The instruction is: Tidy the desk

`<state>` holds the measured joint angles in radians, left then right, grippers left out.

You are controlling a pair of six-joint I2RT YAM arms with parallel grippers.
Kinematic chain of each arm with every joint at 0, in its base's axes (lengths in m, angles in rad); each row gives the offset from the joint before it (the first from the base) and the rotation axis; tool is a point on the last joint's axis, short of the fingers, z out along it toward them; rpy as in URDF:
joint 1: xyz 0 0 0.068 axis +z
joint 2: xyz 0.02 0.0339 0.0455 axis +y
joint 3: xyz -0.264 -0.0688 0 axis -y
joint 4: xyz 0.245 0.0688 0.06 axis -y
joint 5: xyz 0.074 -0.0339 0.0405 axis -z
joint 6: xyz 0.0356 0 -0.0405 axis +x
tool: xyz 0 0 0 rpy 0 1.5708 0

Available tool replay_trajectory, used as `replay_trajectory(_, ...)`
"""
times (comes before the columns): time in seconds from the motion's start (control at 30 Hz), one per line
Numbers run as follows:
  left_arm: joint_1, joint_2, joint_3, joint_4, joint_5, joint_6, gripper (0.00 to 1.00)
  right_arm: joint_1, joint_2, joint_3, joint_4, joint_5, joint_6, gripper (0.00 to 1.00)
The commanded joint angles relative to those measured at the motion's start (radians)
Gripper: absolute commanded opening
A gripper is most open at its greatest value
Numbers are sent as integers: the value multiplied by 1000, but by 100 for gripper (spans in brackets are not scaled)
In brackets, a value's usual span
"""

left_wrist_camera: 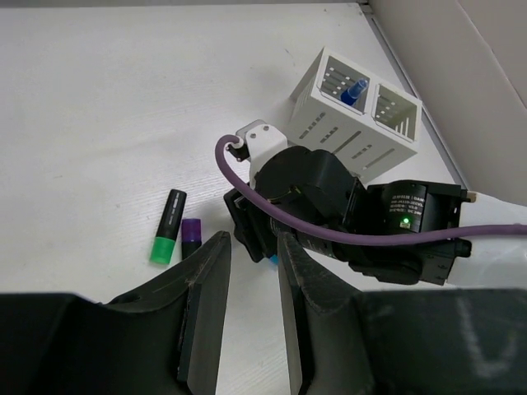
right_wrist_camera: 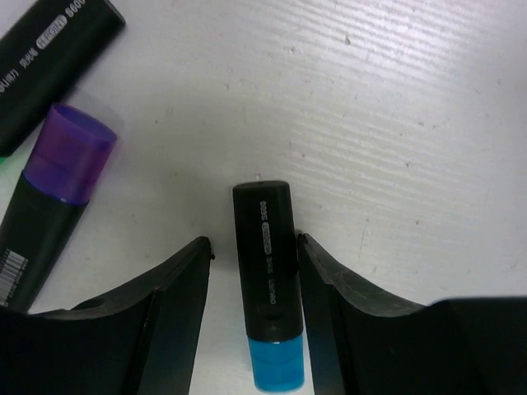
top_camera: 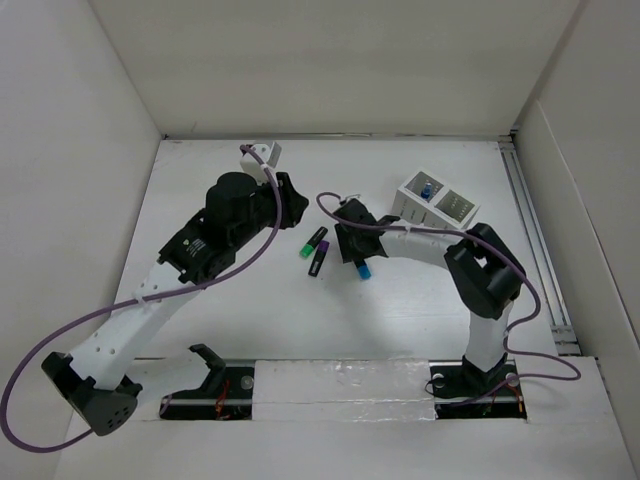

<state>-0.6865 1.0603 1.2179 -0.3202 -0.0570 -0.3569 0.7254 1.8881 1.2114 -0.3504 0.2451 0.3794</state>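
Top external: the desk (top_camera: 250,310) is boxed in by white panel walls (top_camera: 60,150) on the left, far and right sides, with a metal rail (top_camera: 535,240) along the right edge. There is bare tabletop between my two bases and along the far wall. The middle is crowded.

My right gripper (top_camera: 358,262) is down at mid-desk. My left gripper (top_camera: 292,205) hangs just left of it, above the surface. A white two-compartment box (top_camera: 435,203) sits right of centre, near the rail but apart from it. It holds a blue-tipped pen (top_camera: 425,190) in the left compartment (as this view shows it).

Right wrist: my right pincer is spread. Its fingers (right_wrist_camera: 177,296) straddle a blue-capped highlighter (right_wrist_camera: 268,280) lying flat on the desk, cap toward my palm. The left finger stands clear of the barrel. The right finger is right at its side, and I cannot tell whether it touches. A purple-capped highlighter (right_wrist_camera: 58,189) and a black barrel (right_wrist_camera: 49,49) beside it lie to the left, outside the fingers.

Left wrist: my left pincer is spread too, with nothing between its fingers (left_wrist_camera: 206,313). It points at the right arm's wrist. The green-capped highlighter (left_wrist_camera: 167,226) and the purple one lie side by side on the desk just left of my fingertips. A purple cable (left_wrist_camera: 247,193) loops over the right wrist.
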Motion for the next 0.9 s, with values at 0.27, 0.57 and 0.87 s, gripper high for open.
replay_trajectory(0.27,-4,-13,3,13,-7,48,26,12,7,40,18,13,53,4)
replay_trajectory(0.57,-4,44,22,52,16,70,26,-44,-260,76,-9,74,20,4)
replay_trajectory(0.87,-4,118,54,82,51,61,26,-361,-405,93,-6,68,-60,3)
